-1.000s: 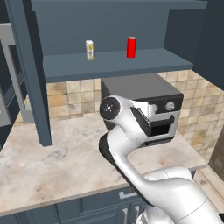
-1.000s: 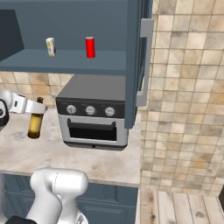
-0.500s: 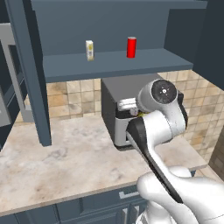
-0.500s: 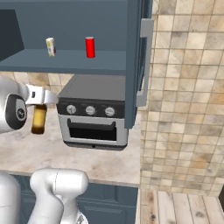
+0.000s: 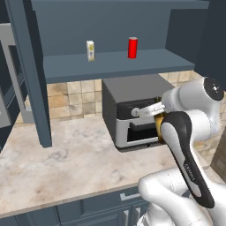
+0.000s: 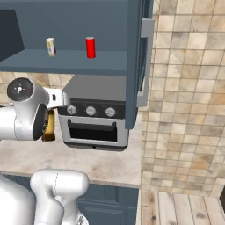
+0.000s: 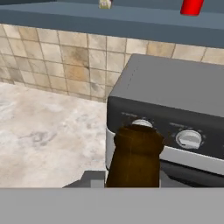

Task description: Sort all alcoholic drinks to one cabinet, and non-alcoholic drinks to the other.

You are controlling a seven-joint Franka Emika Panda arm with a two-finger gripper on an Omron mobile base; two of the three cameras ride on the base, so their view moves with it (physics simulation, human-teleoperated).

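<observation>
There were one red (image 5: 132,47) can, one cream-white (image 5: 90,50) carton, one brown beer bottle (image 7: 133,157), and one toaster oven (image 6: 94,112).

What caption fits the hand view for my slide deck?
Tool carrying brown beer bottle before the toaster oven, red can shelved above.
</observation>
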